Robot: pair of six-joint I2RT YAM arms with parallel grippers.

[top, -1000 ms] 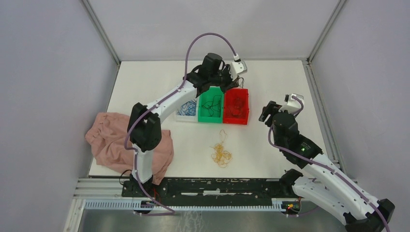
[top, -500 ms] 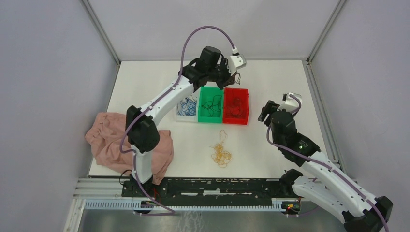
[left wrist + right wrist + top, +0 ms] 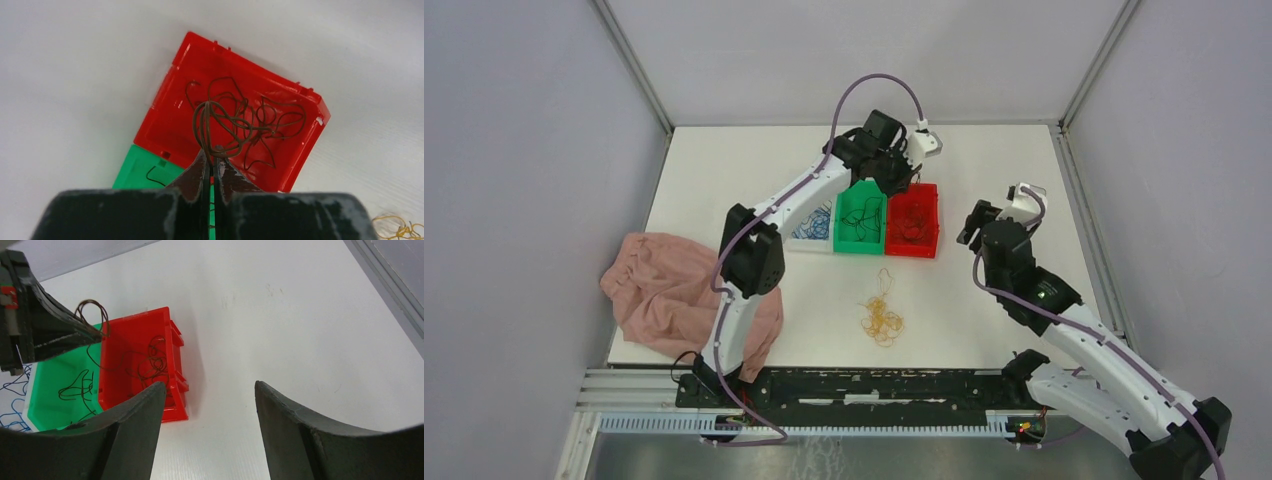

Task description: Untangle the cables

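My left gripper (image 3: 898,180) is shut on a few dark brown cable loops (image 3: 205,118) and holds them above the far left part of the red bin (image 3: 927,235). The red bin (image 3: 172,117) holds more loose brown cables (image 3: 260,117). The held loops also show in the right wrist view (image 3: 93,309), at the left gripper's tip (image 3: 100,333). A small yellow-orange tangle (image 3: 882,317) lies on the table in front of the bins. My right gripper (image 3: 970,228) is open and empty, right of the red bin (image 3: 117,347).
A green bin (image 3: 845,238) with a few dark cables stands left of the red one, then a white bin (image 3: 796,243) with blue cables (image 3: 812,220). A pink cloth (image 3: 674,300) lies at the near left table edge. Grey walls enclose the table.
My left arm has lowered the held brown loops towards the red bin. The right arm has barely shifted.
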